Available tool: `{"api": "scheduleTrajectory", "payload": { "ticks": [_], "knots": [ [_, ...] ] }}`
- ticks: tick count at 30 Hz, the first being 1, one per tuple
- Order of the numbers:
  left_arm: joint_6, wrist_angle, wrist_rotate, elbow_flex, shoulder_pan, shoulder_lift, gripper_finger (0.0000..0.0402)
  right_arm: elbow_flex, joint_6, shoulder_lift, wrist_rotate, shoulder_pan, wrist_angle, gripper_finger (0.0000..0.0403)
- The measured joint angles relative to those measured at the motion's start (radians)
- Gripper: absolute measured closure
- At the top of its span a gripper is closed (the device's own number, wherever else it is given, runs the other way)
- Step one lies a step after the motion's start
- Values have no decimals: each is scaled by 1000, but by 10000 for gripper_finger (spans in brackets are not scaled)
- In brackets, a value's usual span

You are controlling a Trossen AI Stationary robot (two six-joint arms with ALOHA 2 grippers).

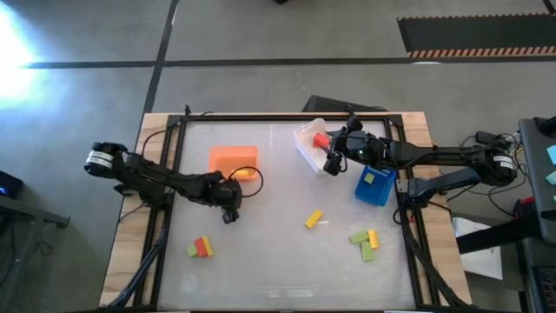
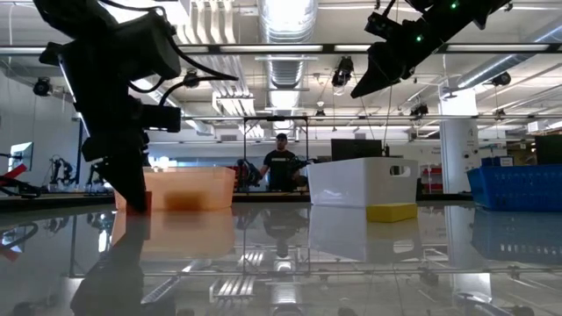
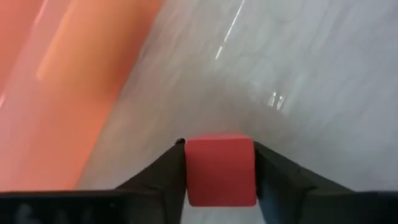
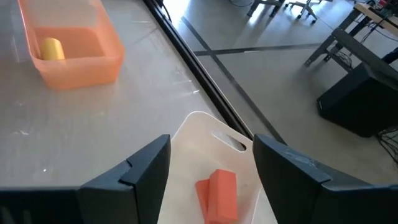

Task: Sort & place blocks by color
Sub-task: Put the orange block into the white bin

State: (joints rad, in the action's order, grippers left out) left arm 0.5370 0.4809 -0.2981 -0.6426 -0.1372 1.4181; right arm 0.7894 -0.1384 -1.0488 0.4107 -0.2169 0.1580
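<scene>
Glossy tabletop (image 1: pixel 278 261) spreads under us. Our left gripper (image 3: pixel 221 174) sits beside the orange bin (image 1: pixel 233 159), jaws clenched on a red block (image 3: pixel 221 169) squarely between them. Our right gripper (image 4: pixel 211 168) hovers spread over the white bin (image 4: pixel 205 134).

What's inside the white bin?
The white bin holds red blocks, seen between the right hand's open fingers hovering above. The bin's near end is cut off below, so more may hide there.
</scene>
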Motion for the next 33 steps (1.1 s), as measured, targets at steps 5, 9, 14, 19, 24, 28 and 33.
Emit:
{"api": "scheduleTrajectory", "payload": {
  "ticks": [5, 9, 14, 19, 24, 28, 33],
  "knots": [
    [5, 0, 3, -2, 0, -9, 284, -6, -2, 0, 0, 0, 1, 184],
    [-21, -81, 5, -20, 0, -54, 284, -9, -9, 0, -23, 0, 0, 184],
    [-134, -331, 5, -18, 0, -148, 284, -9, -79, 0, -232, 0, -52, 184],
    [-235, -574, 5, -1, 0, -217, 284, -41, -181, 0, -521, 1, -229, 184],
    [-276, -797, 11, 11, 0, -220, 284, -148, -280, 0, -645, 16, -543, 184],
    [-282, -918, 32, 11, 0, -191, 284, -241, -379, 0, -646, 40, -786, 184],
    [-269, -1096, 52, 10, 5, -155, 284, -288, -478, -13, -646, 77, -986, 184]
  ]
}}
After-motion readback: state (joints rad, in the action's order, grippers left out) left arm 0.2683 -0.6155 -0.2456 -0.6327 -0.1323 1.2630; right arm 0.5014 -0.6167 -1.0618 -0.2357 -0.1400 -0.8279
